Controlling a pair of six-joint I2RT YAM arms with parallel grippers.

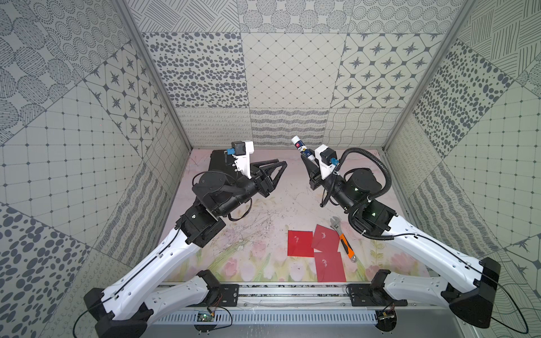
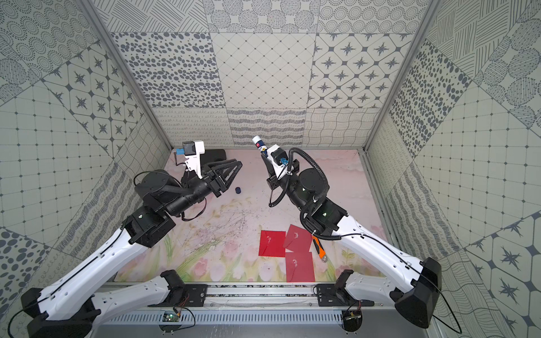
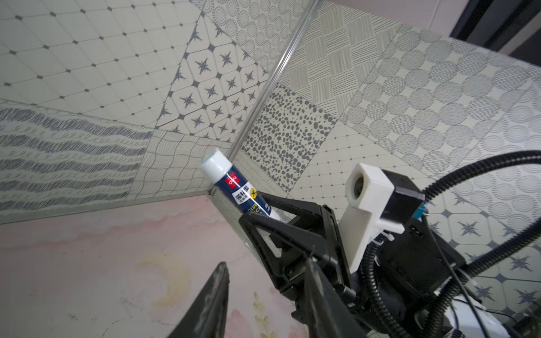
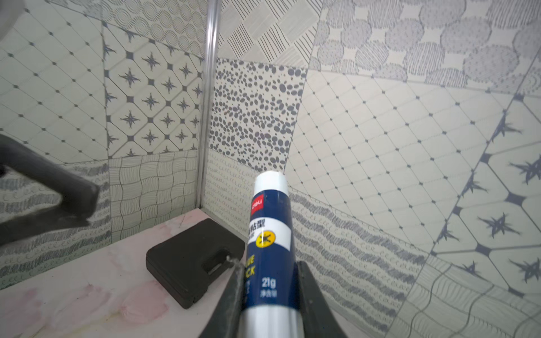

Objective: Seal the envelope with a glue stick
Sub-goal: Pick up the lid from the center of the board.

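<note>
**Obstructions.** The lower end of the glue stick (image 1: 303,149) is partly buried between the fingers of the right gripper (image 1: 309,164) in every view. Only its white upper end, dark blue label and part of its silver lower section show. The label print is readable in the right wrist view (image 4: 269,234) and too small to read in both top views. The black case (image 1: 218,164) at the far edge of the table (image 1: 248,263) is partly covered by the left arm's wrist camera in both top views. The orange-handled adjustable wrench (image 1: 342,238) shows whole in a top view. Where the right arm crosses it in a top view (image 2: 319,248), its head is covered.

**Differences between views.** A dark blue cap (image 2: 238,190) lies on the table just below the left gripper (image 2: 238,164). It is seen in a top view only, and neither wrist view takes it in. The left wrist view shows the left gripper's fingers (image 3: 216,292) parted with nothing between them: released. The right wrist view catches one of those fingers only as a blur at the frame edge.

**Grip and position.** The right jaws are clenched on the glue stick. It is held raised above the far middle of the table, uncapped end up and tilted toward the back wall.

**Count.**
- One glue stick.
- One cap.
- One wrench.
- One case.
- Three red envelopes (image 1: 299,243), flat and overlapping at the near right of the table, with the wrench just beside them.
</note>
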